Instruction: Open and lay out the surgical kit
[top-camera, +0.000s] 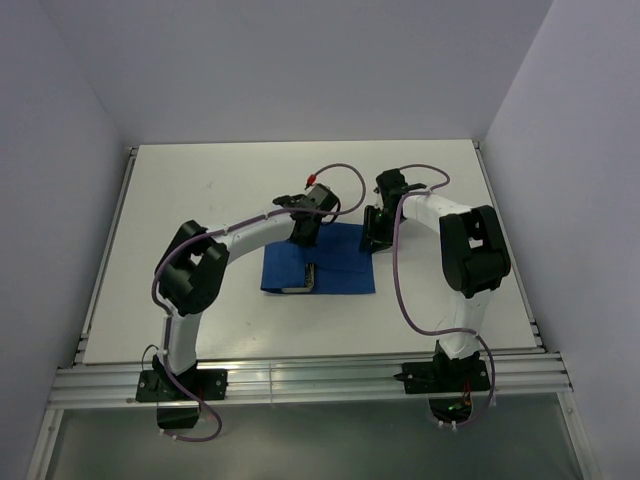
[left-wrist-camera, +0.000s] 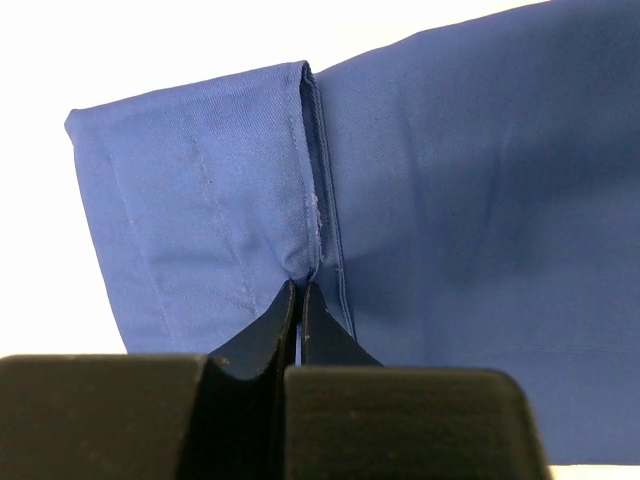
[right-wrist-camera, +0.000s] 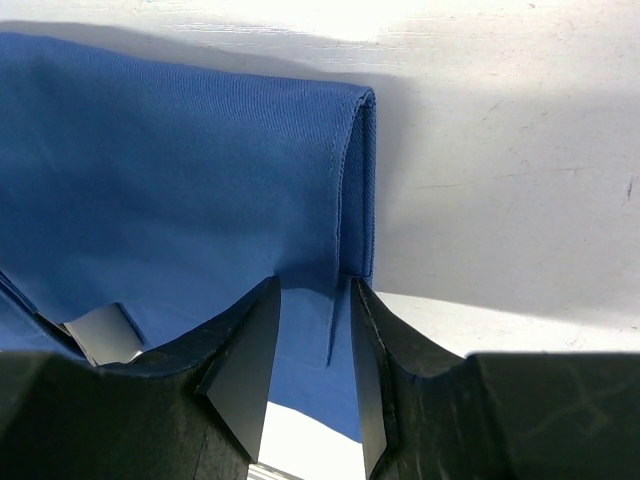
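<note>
Looking down on the white table (top-camera: 200, 190), I see the royal-blue cloth wrap (top-camera: 335, 262) lying flat and mostly folded shut, a rough rectangle with straight left and near edges. A sliver of the steel tray (top-camera: 300, 280) peeps out at the wrap's near edge, left of its middle. None of the instruments shows from here.

The left gripper (top-camera: 303, 236) is down on the wrap's far edge, toward its left half. From its own wrist camera the left gripper (left-wrist-camera: 301, 290) is closed tight, its two dark tips pinching the stitched hem where one flap of the wrap (left-wrist-camera: 470, 200) overlaps another. The hem runs straight away from the tips to the cloth's edge.

The right gripper (top-camera: 375, 238) sits at the wrap's far right corner. In the close view the right gripper (right-wrist-camera: 315, 295) has its jaws apart, astride the doubled-over right edge of the wrap (right-wrist-camera: 170, 180). The fold runs between the fingers (right-wrist-camera: 250, 350) with a gap showing, and I cannot make out a pinch on it.

Bare white tabletop runs broad to the left of the wrap and beyond its far edge. To the right of the wrap there is a narrower strip, where the right arm's elbow hangs. Just near of the wrap lies another strip, ending at the metal rail (top-camera: 320, 375) that carries both bases.
</note>
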